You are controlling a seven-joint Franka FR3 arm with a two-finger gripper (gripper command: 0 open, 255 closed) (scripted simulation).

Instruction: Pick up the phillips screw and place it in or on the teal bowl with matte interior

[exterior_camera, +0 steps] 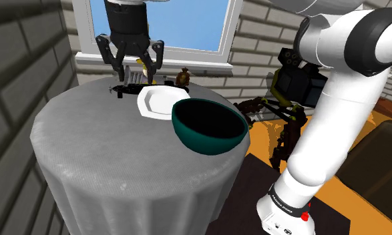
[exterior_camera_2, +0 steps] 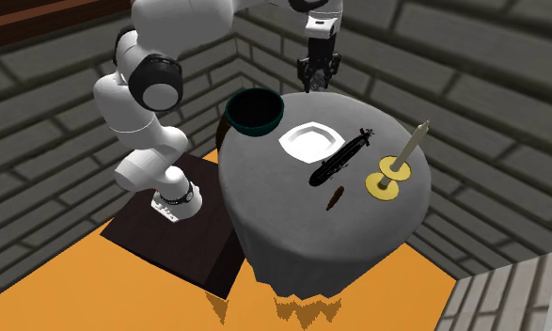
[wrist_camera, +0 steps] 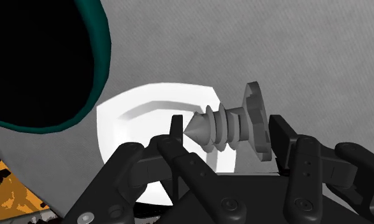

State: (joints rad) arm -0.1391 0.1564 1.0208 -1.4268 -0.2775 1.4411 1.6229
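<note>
A grey phillips screw [wrist_camera: 233, 124] lies crosswise between my fingers, its tip against one pad and its flat head against the other. My gripper [wrist_camera: 230, 130] is shut on it and hangs in the air above the round grey table [exterior_camera: 87, 133]. In the shoulder view the gripper [exterior_camera: 133, 72] is over the table's far side, beyond the white plate [exterior_camera: 157, 103]. The teal bowl [exterior_camera: 208, 140] with a dark inside stands at the near right edge of the table, beside the plate. Seen from the wrist, the bowl's rim [wrist_camera: 99, 38] and the plate [wrist_camera: 134, 121] lie below the screw.
A long black object [exterior_camera_2: 339, 162], a candle in a yellow holder [exterior_camera_2: 391, 174] and a small brown piece [exterior_camera_2: 336, 197] also sit on the table. A camera on a tripod [exterior_camera: 288, 87] stands right of the table. Brick walls and a window [exterior_camera: 181, 27] close in behind.
</note>
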